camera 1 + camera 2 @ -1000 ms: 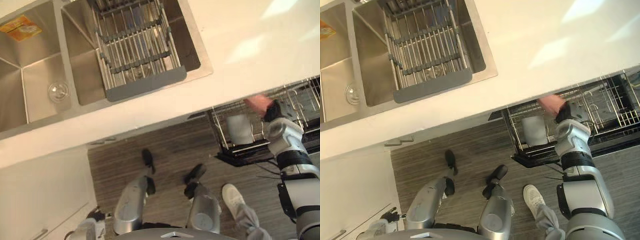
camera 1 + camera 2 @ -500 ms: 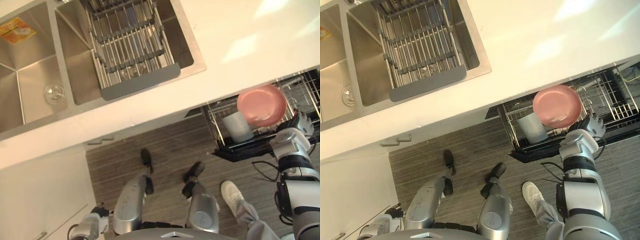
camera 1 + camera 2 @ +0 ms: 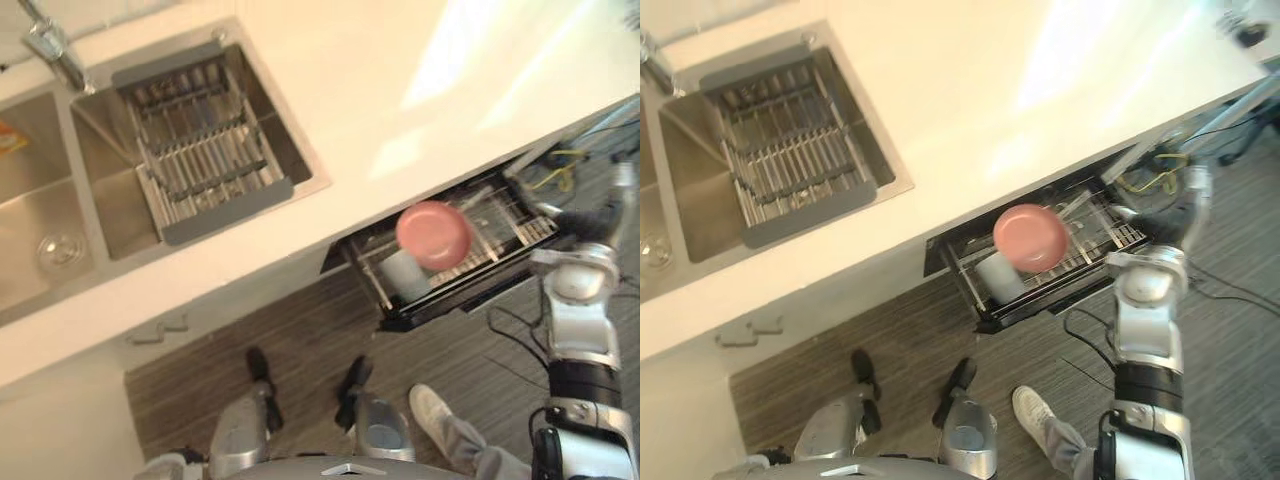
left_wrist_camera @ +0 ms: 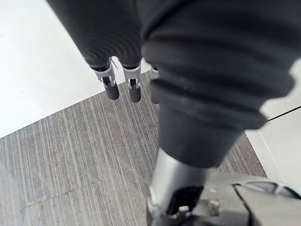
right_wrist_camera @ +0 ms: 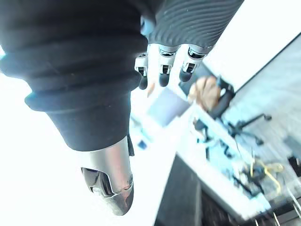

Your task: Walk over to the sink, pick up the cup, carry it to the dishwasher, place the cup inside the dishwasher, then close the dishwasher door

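While the cup (image 3: 403,272) sits in a wire rack (image 3: 497,232), left robot hand (image 4: 133,87) and right robot hand (image 5: 163,71) are uncurled, empty.

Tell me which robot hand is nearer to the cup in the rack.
Right. The right robot hand is raised beside the rack holding the cup; the left robot hand hangs over the floor, far off.

Brushed-steel sink (image 3: 30,210) holding a metal-wire rack (image 3: 195,160), set in a glossy pale counter (image 3: 330,90); right of the sink, smooth pink plate (image 3: 433,234) and matt cup (image 3: 403,272).
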{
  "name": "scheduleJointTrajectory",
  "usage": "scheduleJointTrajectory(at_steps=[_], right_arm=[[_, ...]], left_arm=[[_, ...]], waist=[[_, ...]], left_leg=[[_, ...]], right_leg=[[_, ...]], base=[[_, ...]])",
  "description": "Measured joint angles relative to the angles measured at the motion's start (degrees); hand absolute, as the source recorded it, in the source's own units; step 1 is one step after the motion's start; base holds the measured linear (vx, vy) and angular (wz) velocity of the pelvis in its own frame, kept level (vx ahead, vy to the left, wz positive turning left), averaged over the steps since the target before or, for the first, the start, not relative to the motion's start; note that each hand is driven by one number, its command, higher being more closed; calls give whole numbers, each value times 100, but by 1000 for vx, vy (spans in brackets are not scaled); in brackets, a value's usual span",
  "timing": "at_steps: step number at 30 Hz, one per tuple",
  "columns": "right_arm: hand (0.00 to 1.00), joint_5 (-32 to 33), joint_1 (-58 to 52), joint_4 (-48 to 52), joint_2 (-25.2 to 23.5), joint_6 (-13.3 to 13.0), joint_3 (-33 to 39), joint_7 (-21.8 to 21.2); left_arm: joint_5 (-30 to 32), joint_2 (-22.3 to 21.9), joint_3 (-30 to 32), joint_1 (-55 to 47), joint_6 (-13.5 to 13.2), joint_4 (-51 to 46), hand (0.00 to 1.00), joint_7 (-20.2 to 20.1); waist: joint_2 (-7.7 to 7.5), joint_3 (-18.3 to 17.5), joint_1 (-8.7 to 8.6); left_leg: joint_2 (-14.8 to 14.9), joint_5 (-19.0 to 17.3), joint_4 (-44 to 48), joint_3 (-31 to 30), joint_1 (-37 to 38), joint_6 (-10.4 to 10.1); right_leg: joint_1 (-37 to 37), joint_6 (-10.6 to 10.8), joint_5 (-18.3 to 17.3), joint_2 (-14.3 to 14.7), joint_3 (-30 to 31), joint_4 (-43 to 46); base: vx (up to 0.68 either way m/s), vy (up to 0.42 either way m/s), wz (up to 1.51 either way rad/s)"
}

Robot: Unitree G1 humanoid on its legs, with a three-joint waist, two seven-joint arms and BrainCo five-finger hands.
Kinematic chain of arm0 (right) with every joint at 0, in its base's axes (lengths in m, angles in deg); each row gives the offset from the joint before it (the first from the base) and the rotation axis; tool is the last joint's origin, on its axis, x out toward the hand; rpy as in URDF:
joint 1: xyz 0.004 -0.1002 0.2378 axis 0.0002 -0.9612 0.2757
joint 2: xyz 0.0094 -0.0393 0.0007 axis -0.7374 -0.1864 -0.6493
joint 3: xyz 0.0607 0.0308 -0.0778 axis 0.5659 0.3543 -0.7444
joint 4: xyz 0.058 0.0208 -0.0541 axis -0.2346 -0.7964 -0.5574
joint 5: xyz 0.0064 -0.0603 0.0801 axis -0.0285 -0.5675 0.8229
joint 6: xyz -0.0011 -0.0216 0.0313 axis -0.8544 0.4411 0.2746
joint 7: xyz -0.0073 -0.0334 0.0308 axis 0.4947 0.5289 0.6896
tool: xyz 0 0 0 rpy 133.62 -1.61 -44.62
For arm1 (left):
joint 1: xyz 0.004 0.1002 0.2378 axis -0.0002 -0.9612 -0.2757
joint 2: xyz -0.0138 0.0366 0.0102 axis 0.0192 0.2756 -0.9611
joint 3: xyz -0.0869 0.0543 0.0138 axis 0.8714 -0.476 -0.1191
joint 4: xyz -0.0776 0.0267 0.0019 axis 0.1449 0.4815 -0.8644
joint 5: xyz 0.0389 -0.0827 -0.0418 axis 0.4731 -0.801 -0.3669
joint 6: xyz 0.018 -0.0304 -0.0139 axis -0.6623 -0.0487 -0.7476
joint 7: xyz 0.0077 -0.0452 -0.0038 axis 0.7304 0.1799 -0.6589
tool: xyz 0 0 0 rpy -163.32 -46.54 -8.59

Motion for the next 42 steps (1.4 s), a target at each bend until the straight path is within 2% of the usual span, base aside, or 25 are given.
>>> scheduleJointTrajectory(at_steps=[3,5,7,9,11,14,16,17,19,21,23,24,25,27,32,35,38,39,42], right_arm=[[0,780,-436,-314,-72,-121,714,147],[0,1637,-712,-715,-170,-272,1029,-74],[0,2591,-1087,-918,-466,-552,1298,-390],[0,2766,-1269,-934,-816,-741,1384,-514],[0,2767,-1432,-961,-1155,-807,1418,-698],[0,3075,-1506,-1531,-1546,-917,1226,-1037],[0,3578,-1508,-1946,-1777,-1055,961,-1304],[0,4166,-1502,-2283,-1991,-1159,708,-1545],[0,4509,-1499,-2507,-2200,-1265,414,-1679],[0,4697,-1438,-2708,-2481,-1483,-66,-1708],[0,4752,-1331,-2781,-2536,-1569,-343,-1660],[0,4950,-1212,-2962,-2635,-1822,-273,-1448],[0,5012,-1194,-3019,-2591,-1937,-328,-1399],[0,5038,-1098,-3205,-2499,-1986,-390,-1324],[0,5143,-970,-3392,-2336,-2183,-403,-1091],[0,5132,-700,-3608,-2258,-2301,-489,-1023],[0,5129,-336,-3703,-1960,-2253,-586,-982],[0,5132,-91,-3798,-1851,-2229,-591,-987],[0,5191,348,-3812,-1635,-2146,-592,-1073]], left_arm=[[-3,-12,13,-104,127,13,0,99],[-9,-62,12,-194,219,0,0,208],[-63,-159,173,-285,236,1,0,354],[-142,-192,193,-333,261,14,0,444],[-205,-227,193,-349,308,20,0,499],[-352,-265,189,-374,268,62,0,588],[-507,-279,184,-397,186,104,0,630],[-606,-336,183,-402,127,103,0,747],[-679,-391,183,-421,41,103,0,822],[-733,-461,182,-495,-48,102,0,808],[-734,-508,176,-540,-120,102,0,748],[-734,-550,178,-614,-189,101,0,680],[-734,-578,182,-691,-236,103,0,647],[-735,-564,185,-722,-297,109,0,566],[-723,-605,182,-727,-610,195,0,420],[-701,-617,184,-726,-764,327,0,289],[-657,-736,183,-731,-869,411,0,174],[-658,-770,182,-730,-904,441,0,156],[-675,-823,174,-725,-941,454,0,72]], waist=[[-48,-166,-110],[-23,-292,-199],[55,-419,-255],[105,-483,-321],[160,-522,-339],[221,-591,-289],[276,-625,-224],[319,-653,-146],[374,-686,-53],[453,-723,67],[494,-717,174],[561,-749,236],[554,-745,265],[536,-701,298],[631,-647,333],[657,-636,373],[816,-572,522],[873,-549,550],[1026,-467,574]], left_leg=[[44,-39,-11,84,179,-44],[51,-56,-4,90,254,-68],[75,-85,21,146,322,-98],[112,-182,90,155,300,-126],[145,-226,129,177,304,-111],[218,-319,191,355,267,-67],[230,-318,193,356,221,-68],[234,-314,191,355,178,-76],[232,-278,190,351,157,-130],[204,-244,193,339,116,-157],[157,-212,195,329,99,-162],[106,-152,198,331,100,-157],[50,-154,188,324,93,-154],[-20,-151,185,298,76,-149],[-185,-117,205,117,81,-104],[-242,-92,322,-64,21,-198],[-285,-49,395,-319,-69,-260],[-322,22,395,-367,-149,-345],[-334,129,371,-598,-294,-313]], right_leg=[[121,-4,-42,47,68,-2],[191,-2,-85,48,54,2],[231,24,-145,59,48,18],[267,-26,-182,75,31,23],[352,-28,-185,80,-60,12],[374,-34,-209,73,-136,10],[379,-34,-209,68,-233,4],[379,-33,-210,59,-316,-4],[401,-15,-222,34,-429,-5],[495,51,-270,-51,-631,31],[544,107,-296,-127,-740,65],[547,153,-325,-201,-780,124],[542,190,-342,-275,-853,177],[528,219,-364,-376,-893,291],[524,370,-559,-663,-1055,691],[521,403,-730,-804,-1165,911],[449,388,-744,-867,-1203,993],[404,381,-745,-911,-1236,1048],[325,327,-763,-950,-1360,1168]], base=[[47,-42,-16],[12,-20,-6],[-2,-19,-10],[-36,-16,-1],[-53,-5,12],[-29,11,16],[-7,16,21],[16,13,25],[36,18,37],[64,50,56],[66,75,38],[74,99,26],[75,100,20],[78,85,14],[45,65,20],[-10,18,19],[-65,40,14],[-68,45,20],[-92,37,26]])
